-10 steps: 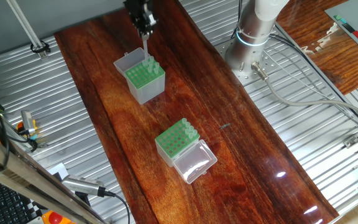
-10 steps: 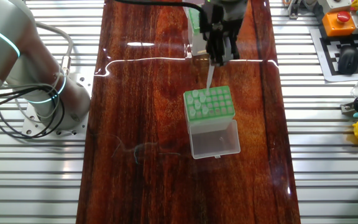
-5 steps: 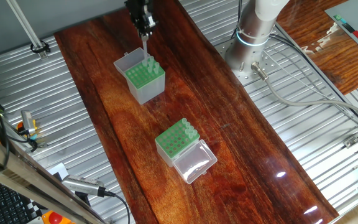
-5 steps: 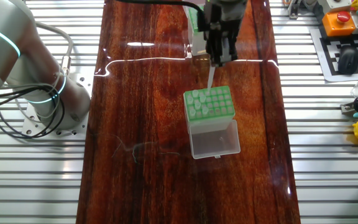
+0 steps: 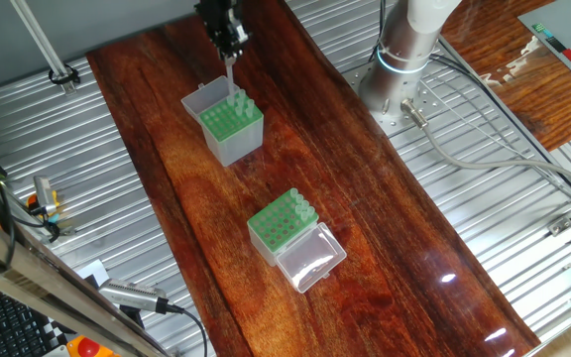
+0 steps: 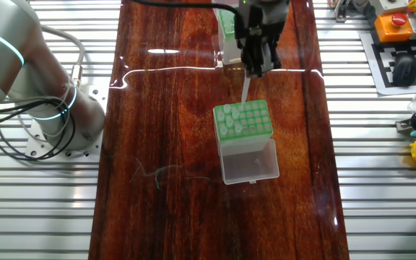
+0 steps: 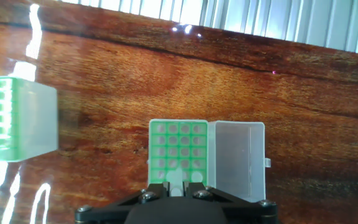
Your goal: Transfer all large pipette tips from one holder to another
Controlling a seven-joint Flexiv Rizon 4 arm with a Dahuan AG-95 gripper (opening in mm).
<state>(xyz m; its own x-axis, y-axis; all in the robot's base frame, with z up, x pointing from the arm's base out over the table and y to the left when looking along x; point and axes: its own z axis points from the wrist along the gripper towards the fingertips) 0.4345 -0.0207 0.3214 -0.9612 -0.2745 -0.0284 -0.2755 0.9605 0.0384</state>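
My gripper [image 5: 231,50] [image 6: 250,71] is shut on one large pipette tip [image 5: 231,71] [image 6: 245,88], which hangs point down well above the table. In the hand view the tip's collar [image 7: 178,181] sits between the fingers [image 7: 178,185], with one green-topped holder [image 7: 179,146] and its open clear lid [image 7: 238,155] below. Several tips [image 6: 227,119] stand along one side of that holder [image 5: 278,226] [image 6: 255,121]. The other grey-sided holder [image 5: 228,134] [image 7: 17,121] has a few tips [image 5: 238,99] at its far edge. In the other fixed view it is mostly hidden behind my hand [image 6: 226,22].
The two boxes stand on a dark wooden board [image 5: 365,248] flanked by ribbed metal table surface [image 5: 484,198]. The arm's base [image 5: 404,59] [image 6: 27,79] and its cables sit beside the board. An orange stop button [image 6: 396,22] and small items lie at the far right.
Almost nothing differs. The gripper, still shut on the tip, has shifted only a few pixels. Both holders stay where they were.
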